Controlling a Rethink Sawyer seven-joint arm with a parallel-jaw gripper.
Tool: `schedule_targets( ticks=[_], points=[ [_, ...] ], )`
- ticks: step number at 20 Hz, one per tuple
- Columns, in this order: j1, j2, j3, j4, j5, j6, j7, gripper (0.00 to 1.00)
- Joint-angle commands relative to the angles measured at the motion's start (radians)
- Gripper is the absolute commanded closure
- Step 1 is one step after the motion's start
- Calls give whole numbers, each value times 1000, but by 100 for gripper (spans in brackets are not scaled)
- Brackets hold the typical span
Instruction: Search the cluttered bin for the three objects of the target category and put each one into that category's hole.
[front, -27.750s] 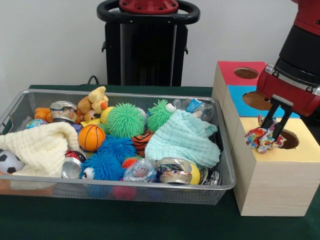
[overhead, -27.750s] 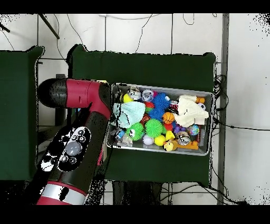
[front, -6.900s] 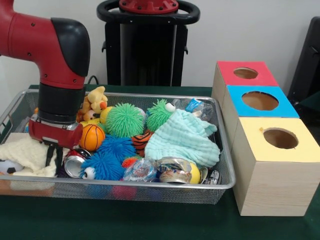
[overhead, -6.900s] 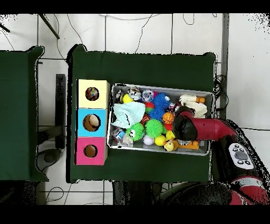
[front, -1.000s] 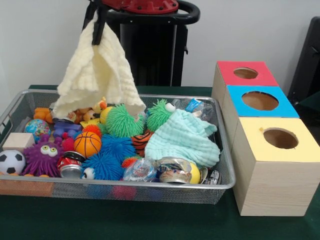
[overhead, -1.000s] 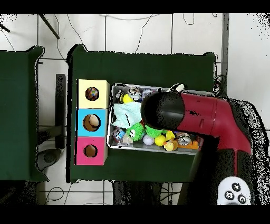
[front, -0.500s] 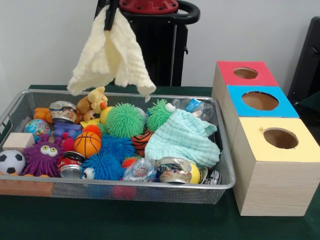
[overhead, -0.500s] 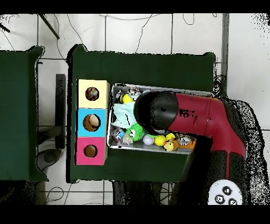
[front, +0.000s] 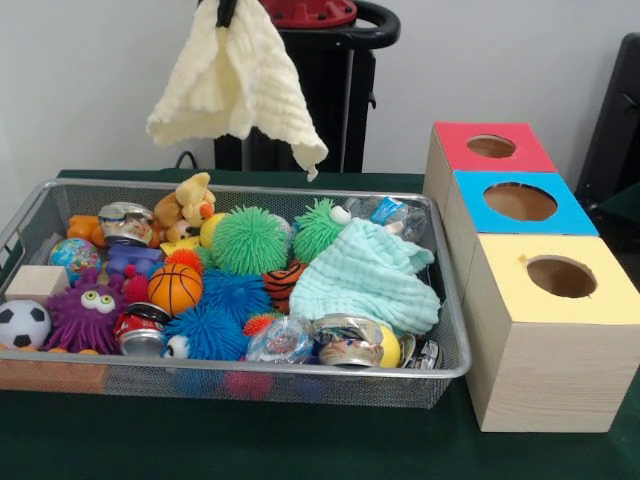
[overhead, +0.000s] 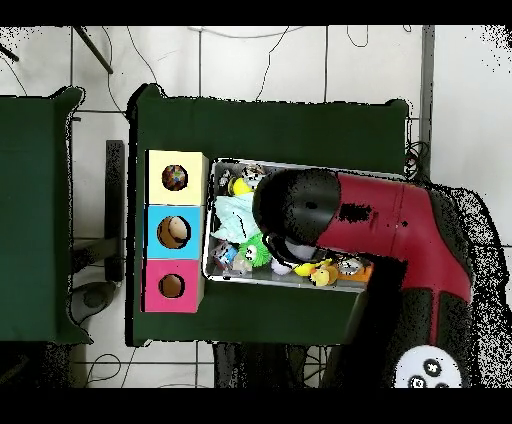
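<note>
A cream knitted cloth (front: 238, 80) hangs high above the back of the wire mesh bin (front: 250, 368). My gripper (front: 228, 12) shows only as dark tips at the top edge, shut on the cloth's upper corner. A mint-green cloth (front: 368, 275) lies crumpled in the bin's right half. To the right stand three boxes with round holes: yellow (front: 560, 300), blue (front: 520, 201) and red (front: 491, 146). In the overhead view my arm (overhead: 340, 215) covers most of the bin and hides the gripper; the yellow box (overhead: 176, 178) holds something colourful in its hole.
The bin holds a purple spiky toy (front: 85, 312), a small basketball (front: 175, 287), a green fuzzy ball (front: 250, 240), a soccer ball (front: 20, 324), a wooden block (front: 35, 282), crushed cans (front: 345, 340) and a plush dog (front: 185, 205).
The cream cloth has risen and drifted right in the front view, clear of the bin's toys. In the overhead view my arm has edged towards the boxes.
</note>
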Motion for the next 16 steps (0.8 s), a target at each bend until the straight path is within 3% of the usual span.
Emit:
schedule_targets(
  ticks=[1,10,16],
  points=[
    [-35,33,8,33,19,-38,126,100],
    [-60,95,-17,119,-86,-437,141,100],
    [-136,107,5,194,-106,-676,42,100]
  ],
)
